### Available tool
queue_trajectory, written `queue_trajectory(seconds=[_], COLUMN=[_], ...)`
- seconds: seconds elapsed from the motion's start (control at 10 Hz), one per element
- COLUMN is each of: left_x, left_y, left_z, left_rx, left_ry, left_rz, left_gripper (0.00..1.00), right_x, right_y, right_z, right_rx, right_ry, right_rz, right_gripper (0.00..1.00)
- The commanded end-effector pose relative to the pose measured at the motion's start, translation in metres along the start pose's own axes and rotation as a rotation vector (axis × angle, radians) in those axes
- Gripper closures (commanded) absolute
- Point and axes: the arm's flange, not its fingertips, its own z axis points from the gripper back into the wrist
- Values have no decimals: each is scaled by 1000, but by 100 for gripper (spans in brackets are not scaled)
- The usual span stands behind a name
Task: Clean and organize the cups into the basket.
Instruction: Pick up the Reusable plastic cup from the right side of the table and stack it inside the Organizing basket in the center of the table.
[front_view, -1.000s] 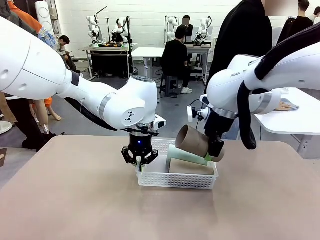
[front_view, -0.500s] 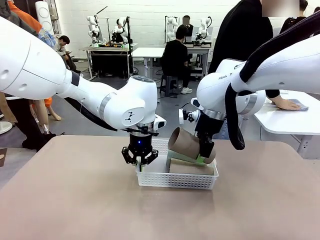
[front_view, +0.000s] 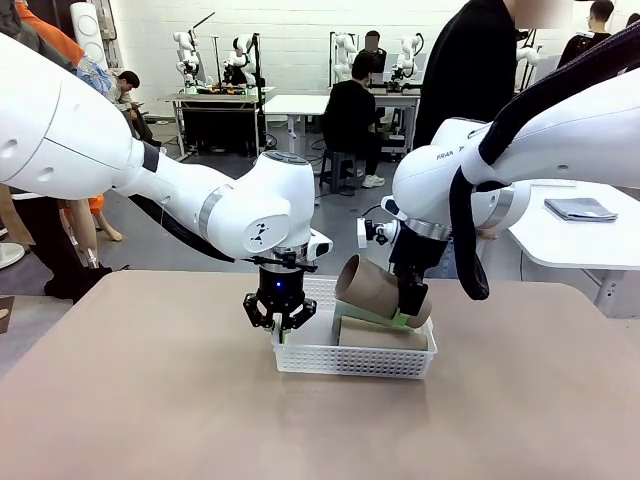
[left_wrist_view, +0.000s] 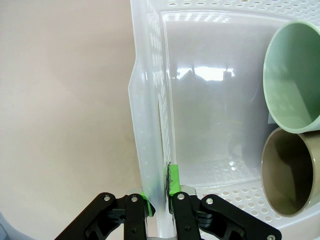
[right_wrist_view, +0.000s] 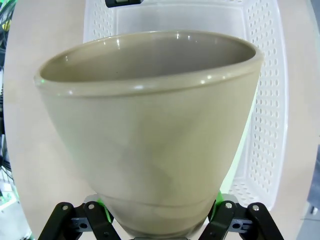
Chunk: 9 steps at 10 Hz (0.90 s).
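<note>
- Left gripper (front_view: 280, 330), lower centre of the front view, clamped on the left end wall of the basket (front_view: 352, 360); in the left wrist view, green pads (left_wrist_view: 173, 183) pinching that thin white wall (left_wrist_view: 150, 150) near the bottom centre of the frame.
- Right gripper (front_view: 412, 310), right of centre in the front view, closed around the base of a tan-brown cup (front_view: 372, 288), held tilted with its mouth toward the upper left, above the basket's right half.
- In the right wrist view, same tan cup (right_wrist_view: 150, 135) large in the middle of the frame, base wedged between the two fingers (right_wrist_view: 102, 210) at the bottom edge, basket mesh (right_wrist_view: 265, 110) behind it.
- Inside the basket, lying on their sides: mint green cup (front_view: 365, 312) at the back, another tan-brown cup (front_view: 380, 336) in front of it.
- Left wrist view: both mouths at the right edge, green cup (left_wrist_view: 295, 80) above, second tan cup (left_wrist_view: 292, 172) below, touching.
- Basket resting on the brown table (front_view: 150, 400), centre of the front view.
</note>
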Motion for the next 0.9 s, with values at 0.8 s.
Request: queue_trajectory(seconds=[0.8], left_x=[-1], left_y=[0], left_z=[0], left_rx=[1], left_ry=[0], left_rz=[-3], left_gripper=[100], right_x=[1], right_y=[-17], right_z=[-24], right_rx=[-1], right_ry=[71], right_rz=[23], right_gripper=[13])
